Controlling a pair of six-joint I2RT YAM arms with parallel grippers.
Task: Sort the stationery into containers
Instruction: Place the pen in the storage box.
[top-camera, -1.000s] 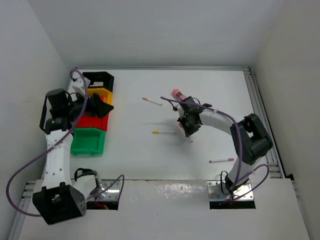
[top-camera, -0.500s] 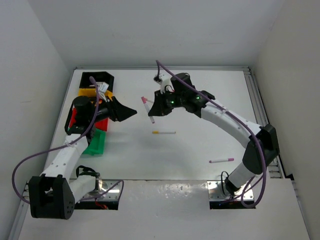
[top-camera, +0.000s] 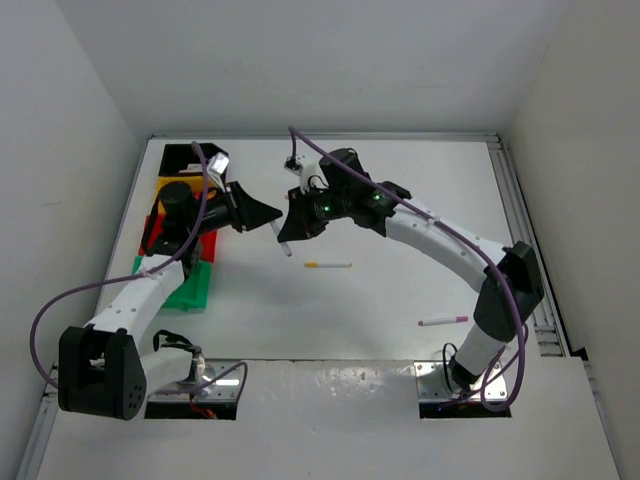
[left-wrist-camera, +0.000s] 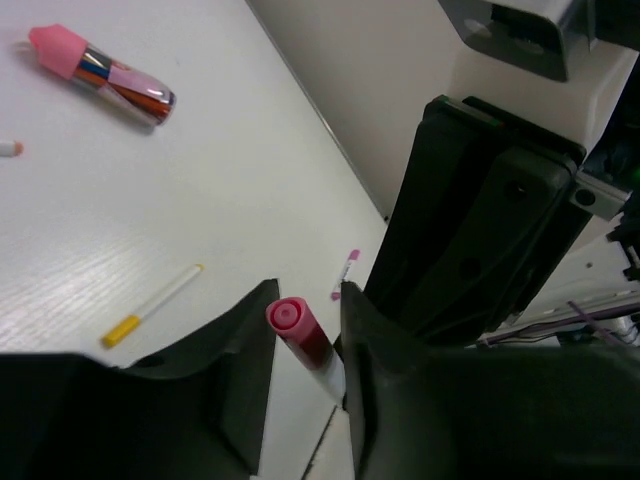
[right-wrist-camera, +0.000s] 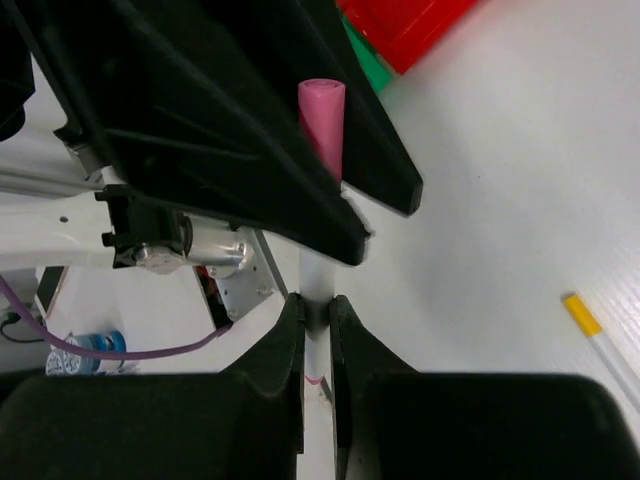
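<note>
white tbl (top-camera: 400, 190) & walls (top-camera: 300, 60), pen (right-wrist-camera: 321, 115) aloft

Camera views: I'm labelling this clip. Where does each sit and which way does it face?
Top external: above and behind the bases, looking down on the table; both arms show, left gripper facing right gripper.
Left wrist: on the left arm, looking past the left fingers across the table.
Right wrist: on the right arm, looking past the right fingers at the left gripper.
Both wrist views share the pink-ended pen.
</note>
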